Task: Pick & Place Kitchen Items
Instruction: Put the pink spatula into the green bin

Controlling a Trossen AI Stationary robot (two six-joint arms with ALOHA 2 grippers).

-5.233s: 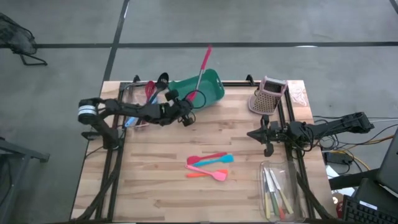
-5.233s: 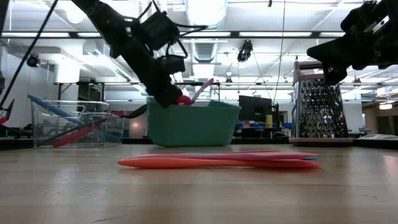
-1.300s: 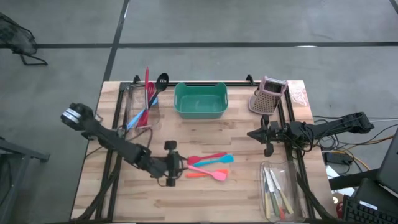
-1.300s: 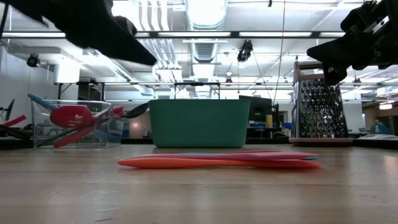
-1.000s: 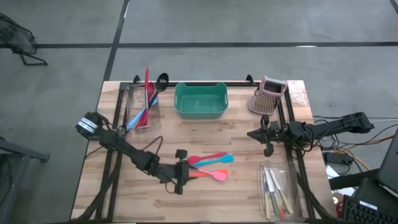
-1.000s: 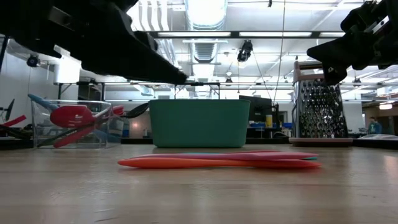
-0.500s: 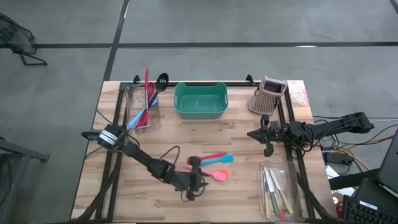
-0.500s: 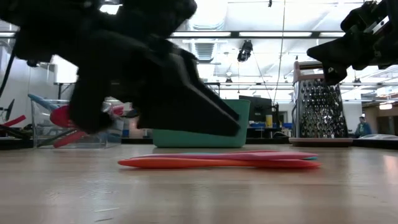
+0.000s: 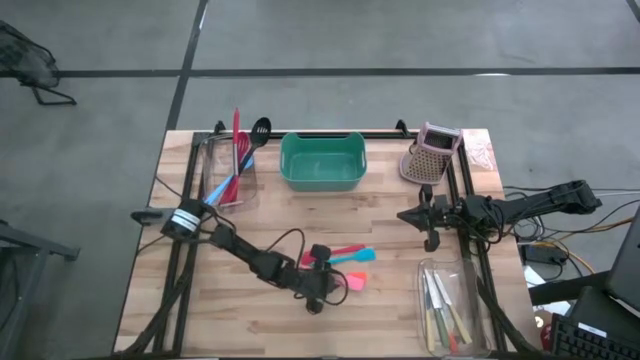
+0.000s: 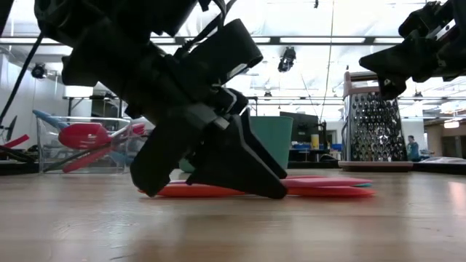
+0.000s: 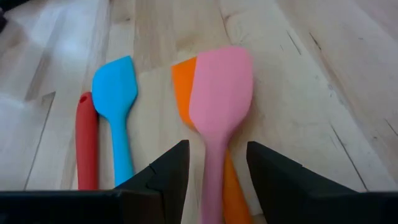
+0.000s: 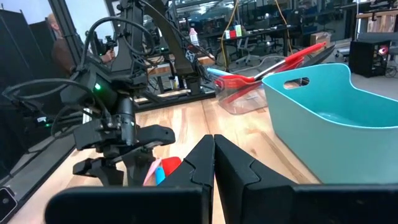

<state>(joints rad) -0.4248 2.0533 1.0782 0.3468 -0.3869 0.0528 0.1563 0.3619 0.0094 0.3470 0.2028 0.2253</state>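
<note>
Pink spatula point(image 11: 217, 99) lies on the worktop point(image 9: 400, 230), between my left tool's point(image 11: 213, 163) spread fingers. I am about to grab it; next I squeeze and lift. My right tool point(image 12: 213, 163) waits, clenched.

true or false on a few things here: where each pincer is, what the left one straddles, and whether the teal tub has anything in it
1. The left pincer is open, its fingers either side of the pink spatula. True.
2. The pink spatula lies on top of the orange spatula. True.
3. The teal tub holds several utensils. False: it looks empty.
4. The right pincer is open over the spatulas. False: it is shut and waits by the table's right edge.
5. The blue spatula lies beside the pink one, not between the fingers. True.
</note>
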